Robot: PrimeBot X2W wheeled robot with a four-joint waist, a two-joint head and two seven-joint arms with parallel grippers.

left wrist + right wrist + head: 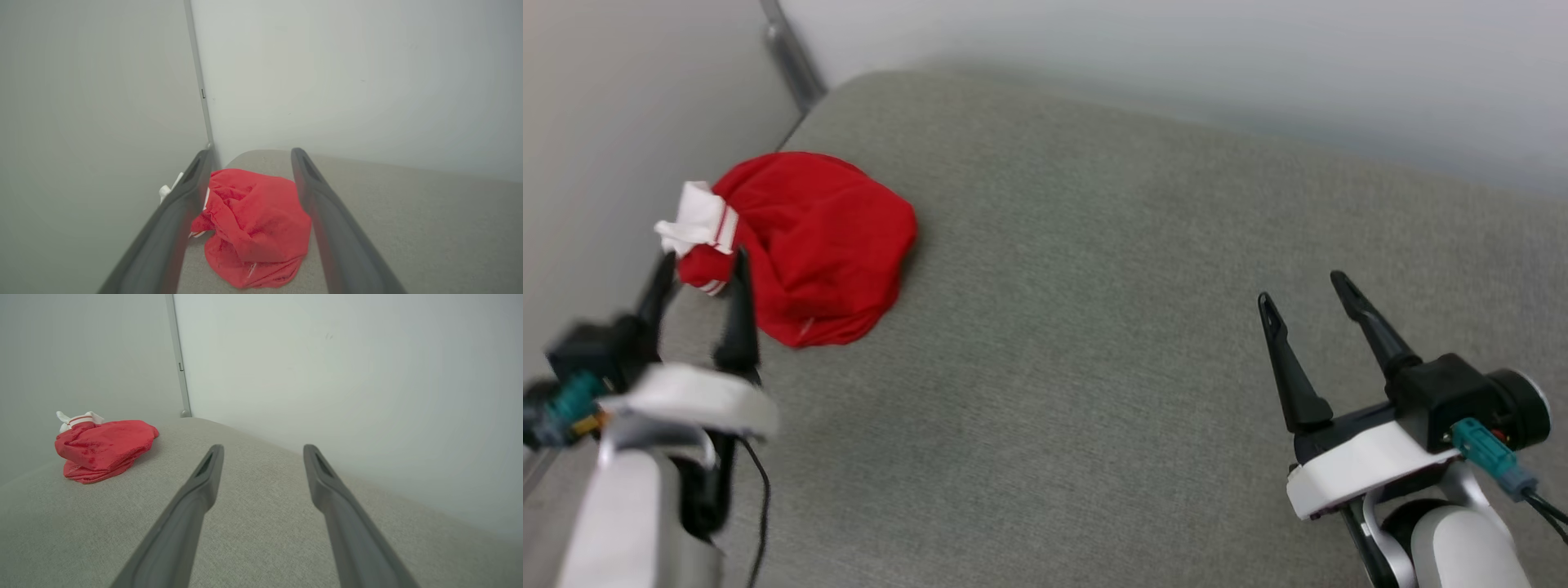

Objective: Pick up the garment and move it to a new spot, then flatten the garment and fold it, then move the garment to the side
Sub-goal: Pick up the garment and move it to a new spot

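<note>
**Crumpled red jersey near the wall, left gripper in the air short of it**

The head view looks down on a grey padded cushion [1094, 343]. The garment [825, 245], a bright red jersey with white striped trim, lies bunched in a heap at about 10 o'clock, close to the left wall [588, 163]. The left gripper [704, 257] sits at 8 o'clock, jaws spread, with its tips in the air, clear of the heap. They do not touch the fabric. The right gripper [1300, 287] hovers at 4 o'clock, well apart from the jersey, jaws spread and holding nothing.

Likely risks: the left jaws may close on just the white trim or one thin layer. The jersey would then lift as a twisted bundle, or slip free. This gripper also works close to the wall and could scrape it.

Count: one garment, two grippers with two fingers each, one cushion, and two walls meeting at one metal corner strip [792, 57].
</note>
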